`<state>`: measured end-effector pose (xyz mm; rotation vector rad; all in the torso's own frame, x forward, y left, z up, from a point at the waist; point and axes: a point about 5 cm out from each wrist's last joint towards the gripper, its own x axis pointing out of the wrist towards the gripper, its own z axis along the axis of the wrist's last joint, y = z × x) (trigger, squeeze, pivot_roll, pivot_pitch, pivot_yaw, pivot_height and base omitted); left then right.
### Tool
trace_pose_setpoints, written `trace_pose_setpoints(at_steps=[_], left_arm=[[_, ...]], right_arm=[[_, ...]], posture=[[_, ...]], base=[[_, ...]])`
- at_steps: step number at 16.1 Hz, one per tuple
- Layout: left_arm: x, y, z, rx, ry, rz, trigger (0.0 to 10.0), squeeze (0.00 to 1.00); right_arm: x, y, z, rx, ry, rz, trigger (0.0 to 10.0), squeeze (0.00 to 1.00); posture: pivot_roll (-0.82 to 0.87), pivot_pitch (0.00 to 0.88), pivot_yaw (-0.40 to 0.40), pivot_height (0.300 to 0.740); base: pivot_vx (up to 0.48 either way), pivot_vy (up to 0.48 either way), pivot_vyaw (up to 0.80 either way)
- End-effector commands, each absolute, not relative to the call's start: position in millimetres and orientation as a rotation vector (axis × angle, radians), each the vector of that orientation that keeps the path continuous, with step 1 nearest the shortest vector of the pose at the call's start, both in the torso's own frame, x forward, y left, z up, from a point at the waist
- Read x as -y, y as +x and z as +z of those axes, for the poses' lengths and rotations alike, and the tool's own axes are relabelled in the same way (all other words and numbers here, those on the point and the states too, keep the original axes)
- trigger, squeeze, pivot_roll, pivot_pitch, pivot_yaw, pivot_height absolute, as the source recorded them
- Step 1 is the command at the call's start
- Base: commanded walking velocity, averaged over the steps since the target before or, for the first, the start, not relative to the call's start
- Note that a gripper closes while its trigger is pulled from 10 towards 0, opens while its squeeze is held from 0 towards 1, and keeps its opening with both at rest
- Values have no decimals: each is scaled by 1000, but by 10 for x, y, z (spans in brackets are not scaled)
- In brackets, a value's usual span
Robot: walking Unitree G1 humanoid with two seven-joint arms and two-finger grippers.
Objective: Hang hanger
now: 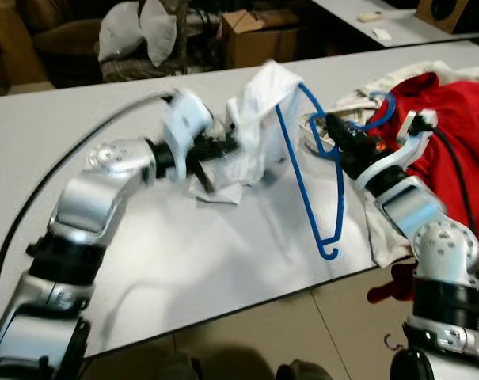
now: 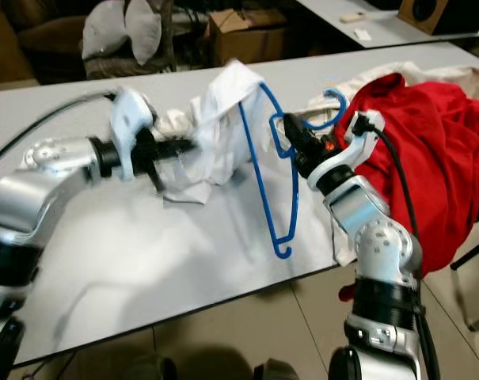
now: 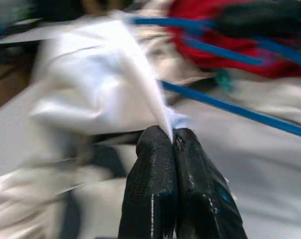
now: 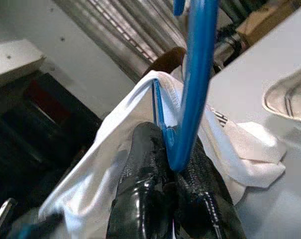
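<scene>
A blue plastic hanger stands tilted over the grey table, one end hooked down near the front edge. My right gripper is shut on the hanger near its neck, as the right wrist view also shows. A white garment is draped over the hanger's far shoulder and trails onto the table. My left gripper reaches in from the left and is shut on a fold of that white garment, its fingertips pinched together.
A heap of red clothing and a cream garment lie on the table's right side, under my right arm, with the blue hanger's own hook in front of them. A cardboard box and a white bundle stand beyond the far edge.
</scene>
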<state>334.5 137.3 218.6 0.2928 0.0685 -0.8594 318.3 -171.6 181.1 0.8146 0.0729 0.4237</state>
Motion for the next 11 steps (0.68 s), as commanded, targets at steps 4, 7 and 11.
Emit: trace_pose_setpoints(at_steps=[4, 7, 11], left_arm=[[-1583, 3382, 2103, -98, 467, -751, 10000, 1000], [-1534, 3291, 2064, -37, 512, -846, 10000, 1000], [-1143, 2896, 2052, 34, 482, -1241, 10000, 0]], right_arm=[[1762, 3244, 1812, -111, 818, 441, 10000, 0], [1782, 3279, 1805, -122, 816, 439, 10000, 0], [1789, 3287, 1798, -129, 827, 443, 10000, 0]], posture=[[-105, 0, -16, 740], [-103, 0, -20, 740], [-107, 0, -18, 740]], base=[[0, 0, 0], [0, 0, 0], [0, 0, 0]])
